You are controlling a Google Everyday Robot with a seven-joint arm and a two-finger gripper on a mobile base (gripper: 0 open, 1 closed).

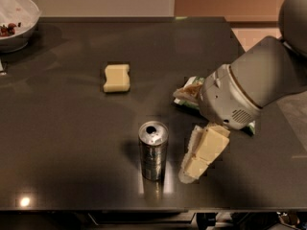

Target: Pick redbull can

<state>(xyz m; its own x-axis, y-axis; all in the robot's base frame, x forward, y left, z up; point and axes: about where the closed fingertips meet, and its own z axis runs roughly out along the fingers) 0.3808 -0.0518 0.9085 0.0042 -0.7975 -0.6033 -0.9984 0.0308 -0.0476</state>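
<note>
the can (153,150) stands upright on the dark table (72,152), just beside my gripper (192,169), on the side where the yellow sponge (117,77) lies further off. there is a narrow gap between them and they are not touching.

i judge the can to be light and thin-walled. it is stiff enough if i press it gently, but it dents when squeezed hard. its metal skin is smooth and shiny, so it can slip. it is tall and slim, so a push near the top can tip it over. the hole in the top is open, so some drink may be inside and i should keep it upright. the best place to take hold is around the middle of the body, from the side, with one jaw on each side of the round wall and not at the rim.

my arm comes in over the table edge behind the gripper, and its thick round wrist hangs above the green snack bag (188,94), hiding most of it. from the wrist the gripper slants downward, with its tip low, close to the table and about level with the lower half of the can. i cannot tell if my gripper is open or closed; it holds nothing.
</note>
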